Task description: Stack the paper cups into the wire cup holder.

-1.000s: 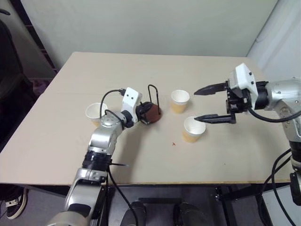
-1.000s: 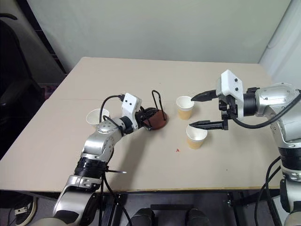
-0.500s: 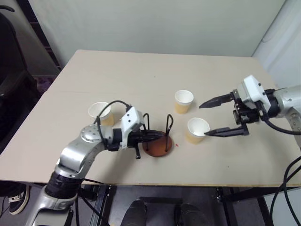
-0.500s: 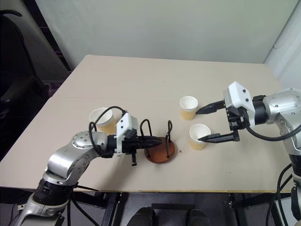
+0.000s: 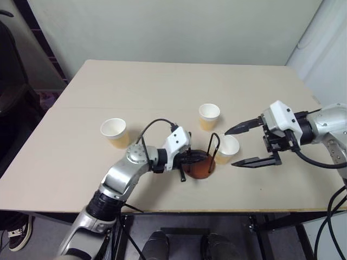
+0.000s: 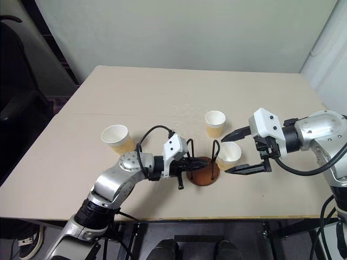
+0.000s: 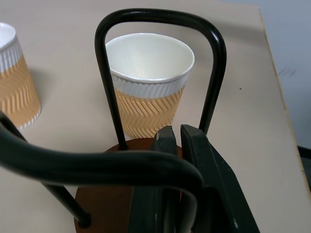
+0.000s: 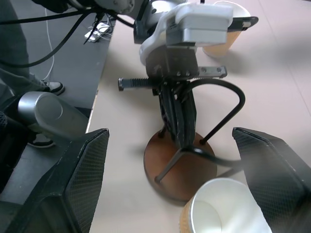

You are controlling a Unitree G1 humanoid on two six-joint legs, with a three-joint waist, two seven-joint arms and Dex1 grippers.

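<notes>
black left hand (image 6: 201, 161) reaches level, clamping wire cup holder (image 6: 201, 169); right hand (image 6: 237, 151) agape.

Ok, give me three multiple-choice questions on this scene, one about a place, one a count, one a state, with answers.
1. Where is the holder?
A. beside the near cup
B. at the table's far edge
C. on the floor

2. How many cups are in the holder?
A. none
B. one
C. three

3. How is the right pincer?
A. shut on a cup
B. open, in the air by the near cup
C. shut on the holder

Answers:
1 A: its wire loop stands right by that cup.
2 A: all three cups stand on the table, the left cup and far cup too.
3 B: its fingers gape in the air by the cup, while the left pincer is shut on the holder's wire.
</notes>
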